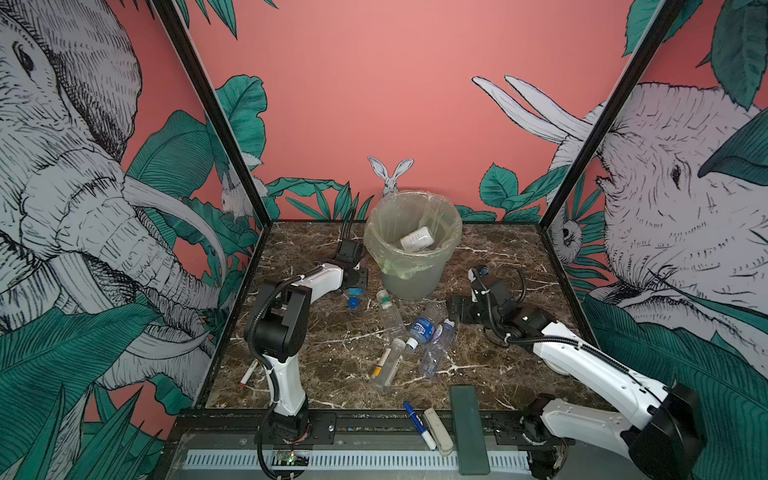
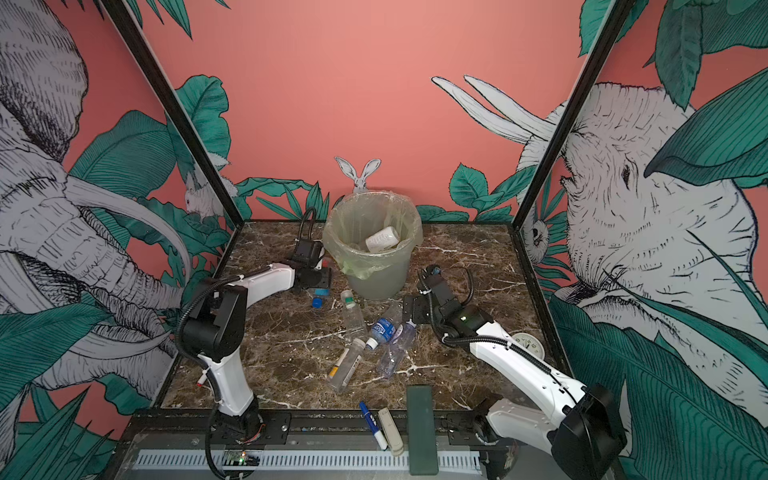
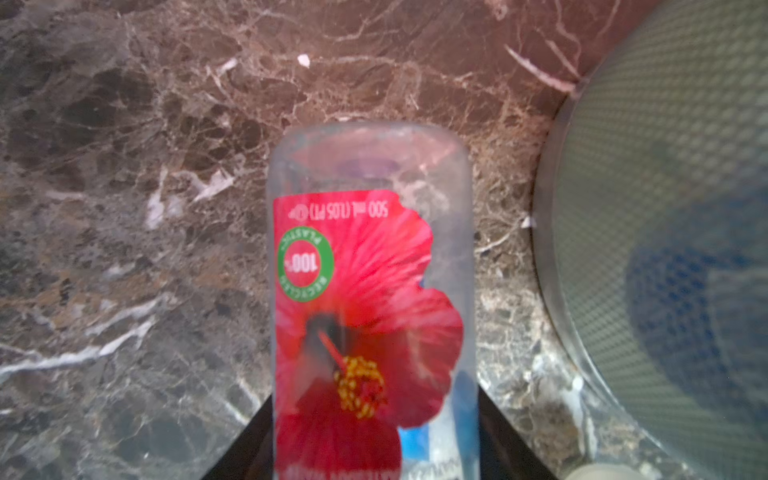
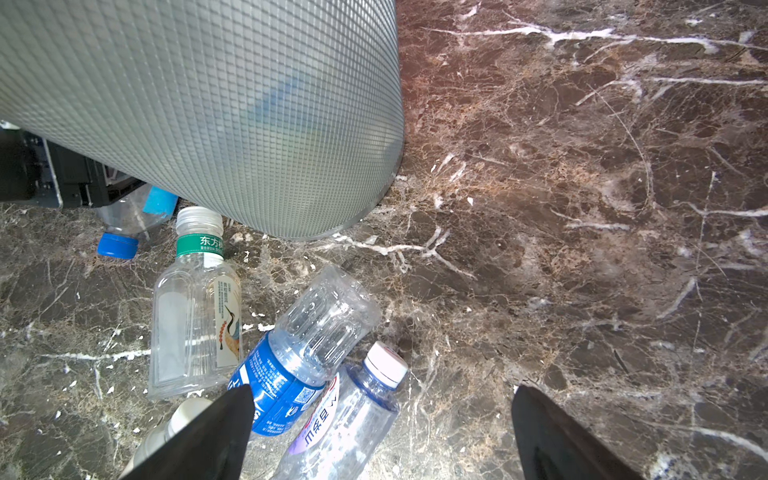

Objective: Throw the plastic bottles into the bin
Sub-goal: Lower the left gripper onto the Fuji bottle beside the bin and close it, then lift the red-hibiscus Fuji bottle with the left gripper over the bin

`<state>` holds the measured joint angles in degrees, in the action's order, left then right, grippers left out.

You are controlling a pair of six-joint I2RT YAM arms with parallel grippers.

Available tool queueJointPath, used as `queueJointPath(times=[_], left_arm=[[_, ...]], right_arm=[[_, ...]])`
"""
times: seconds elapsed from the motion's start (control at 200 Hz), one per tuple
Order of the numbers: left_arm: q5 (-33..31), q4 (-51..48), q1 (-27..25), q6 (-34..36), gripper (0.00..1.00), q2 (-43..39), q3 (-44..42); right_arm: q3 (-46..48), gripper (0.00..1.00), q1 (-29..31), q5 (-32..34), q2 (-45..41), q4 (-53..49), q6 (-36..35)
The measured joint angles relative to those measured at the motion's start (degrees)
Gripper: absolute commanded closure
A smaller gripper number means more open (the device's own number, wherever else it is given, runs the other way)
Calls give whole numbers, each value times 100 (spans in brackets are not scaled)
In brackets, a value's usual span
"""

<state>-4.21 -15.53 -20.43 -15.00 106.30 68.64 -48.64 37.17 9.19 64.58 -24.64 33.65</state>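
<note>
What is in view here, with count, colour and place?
bin: one, grey, green liner, back centre of table
bottle in bin: one seen, white label
red-flower bottle: one, clear, blue cap, left of bin
green-band bottle: one, clear, before the bin
blue-label bottle: one, clear, mid-table
white-cap bottle: one, clear, beside it
yellow-label bottle: one, clear, nearer front
marker: one, blue-white, front edge
block: one, off-white, beside marker
bar: one, dark green, front edge
pen: one, white, red tip, front left
clock: one, white, right side
left gripper: one, black, shut on red-flower bottle
right gripper: one, black, open, by mid-table bottles
</note>
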Motion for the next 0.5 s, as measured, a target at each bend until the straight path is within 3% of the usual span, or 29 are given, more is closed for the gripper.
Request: queueJointPath(times=[0.5], left_arm=[[9, 74, 15, -127, 47, -1749, -1078]], right_arm=[[0, 2, 0, -57, 173, 122, 2]])
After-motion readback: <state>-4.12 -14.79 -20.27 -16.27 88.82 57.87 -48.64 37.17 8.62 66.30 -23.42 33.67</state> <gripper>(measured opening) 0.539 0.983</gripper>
